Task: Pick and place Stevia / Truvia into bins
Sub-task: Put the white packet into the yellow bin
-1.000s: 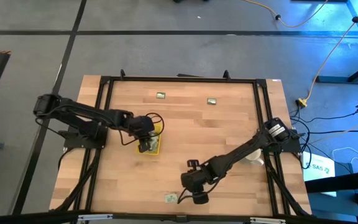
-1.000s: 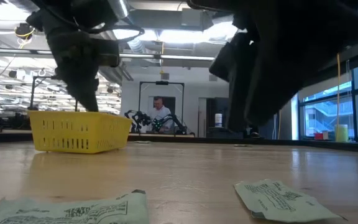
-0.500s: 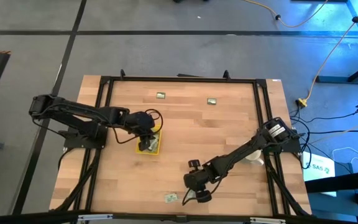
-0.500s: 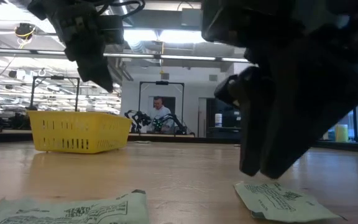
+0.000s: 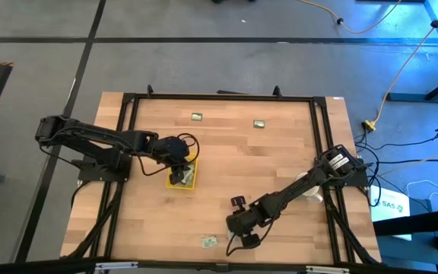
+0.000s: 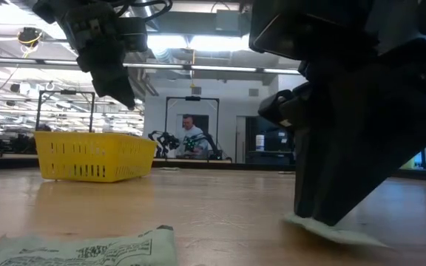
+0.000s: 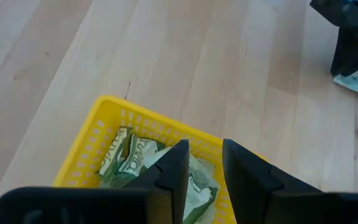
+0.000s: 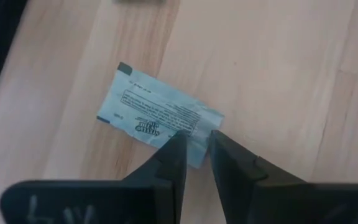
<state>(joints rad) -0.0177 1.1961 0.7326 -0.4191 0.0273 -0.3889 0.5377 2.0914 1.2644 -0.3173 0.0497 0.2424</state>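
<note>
R hand (image 8: 194, 140) is down on a sachet (image 8: 160, 115) at the near edge of the desk (image 5: 280, 167), well away from the yellow tray (image 5: 192, 176). Its fingers (image 8: 169, 162) stand slightly apart, astride one end of the packet, tips on or just over the paper; whether it's gripped yet can't be told. In the low view the sachet lies flat under the fingertips, not lifted.

Handling, as a guess: thin paper, v. light, floppy, w/ loose powder inside. It'll likely slide on the wood rather than rise, so pinching a short end or edge looks best; a squeeze mid-packet may just crumple it. Not fragile, but easy to drop or flick away.

A second sachet (image 5: 209, 242) lies just beside the first, on the tray-ward side. Two more sit far past the tray near the desk's back edge: one (image 5: 196, 117) and another (image 5: 258, 123).

L hand (image 7: 202, 165) hovers over the tray, fingers a little apart, nothing seen between them. Tray already holds several green-and-white sachets (image 7: 129, 162), piled loosely.

Beyond the desk in the low view, a person (image 6: 191, 133) stands far back in the room.
</note>
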